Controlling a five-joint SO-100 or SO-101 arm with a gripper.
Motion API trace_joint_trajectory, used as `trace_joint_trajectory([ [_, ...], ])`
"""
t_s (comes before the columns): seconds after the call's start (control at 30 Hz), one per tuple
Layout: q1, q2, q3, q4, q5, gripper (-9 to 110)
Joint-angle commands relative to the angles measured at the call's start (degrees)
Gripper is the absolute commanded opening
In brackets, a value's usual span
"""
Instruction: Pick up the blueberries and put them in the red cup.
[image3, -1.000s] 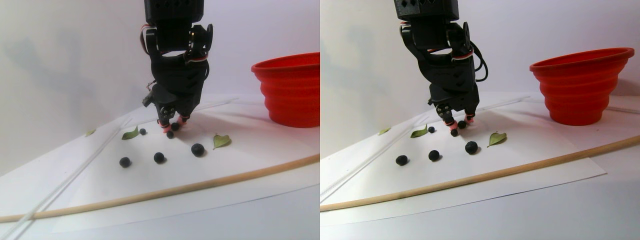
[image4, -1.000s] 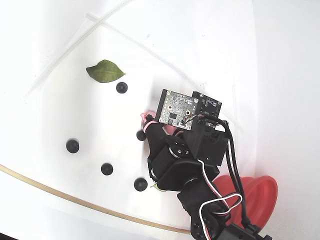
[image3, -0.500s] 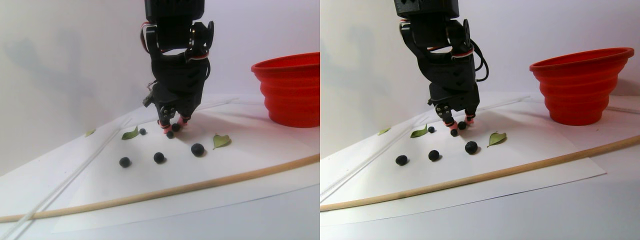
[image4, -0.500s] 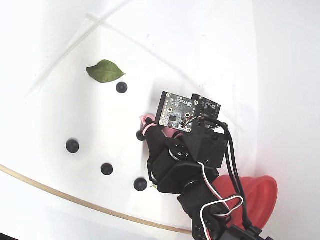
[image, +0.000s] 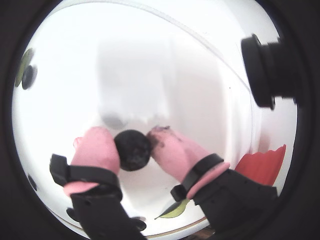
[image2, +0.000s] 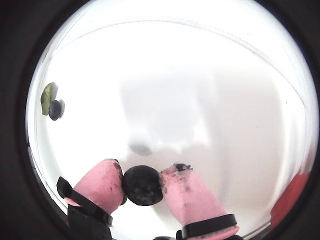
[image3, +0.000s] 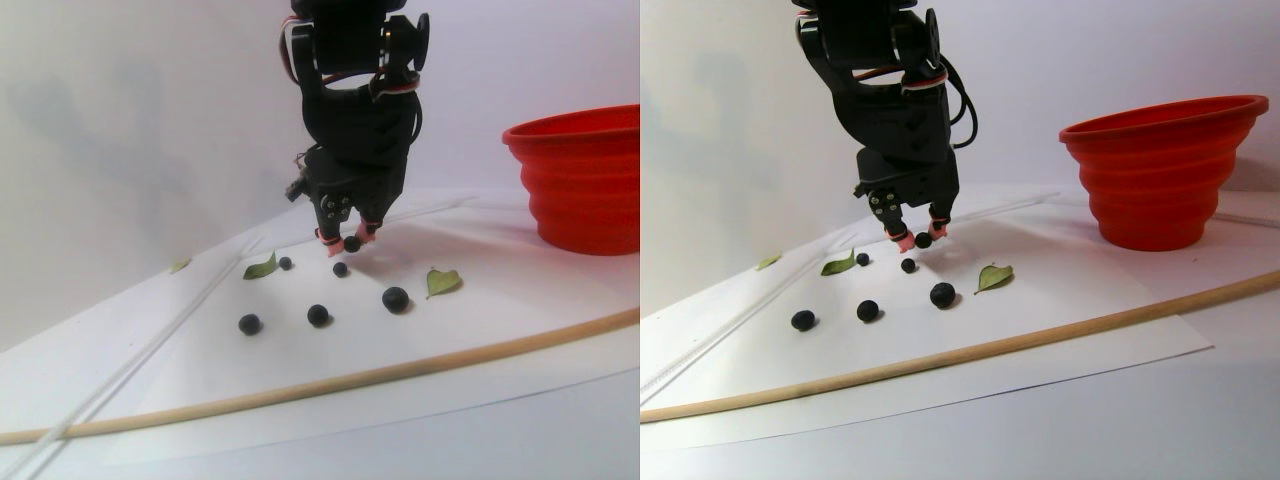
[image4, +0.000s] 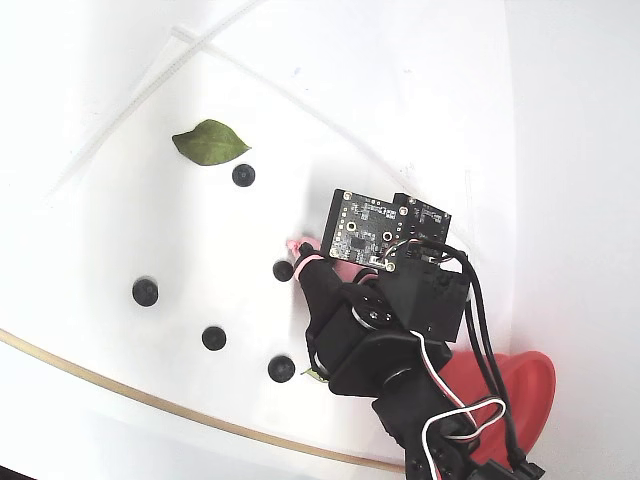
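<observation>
Above white paper (image3: 500, 330) | gripper (image: 134, 145) clamped on one blueberry (image: 132, 150), lifted clear | step: transport | next: carry over red cup (image3: 580, 180), release

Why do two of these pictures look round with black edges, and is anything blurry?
Both wrist views are fisheye, ringed in black; the held blueberry is fairly sharp, the paper beyond glares white. In the stereo pair view the red cup looks sharp, and the arm casts a soft wall shadow.
</observation>
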Motion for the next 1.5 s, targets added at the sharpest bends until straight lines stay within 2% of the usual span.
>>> trace_joint_trajectory([
  [0.0,0.26,7.91,0.79,0.70,0.53,14],
  [1.47,9.93,32.17,8.53,16.35,-0.79,13],
])
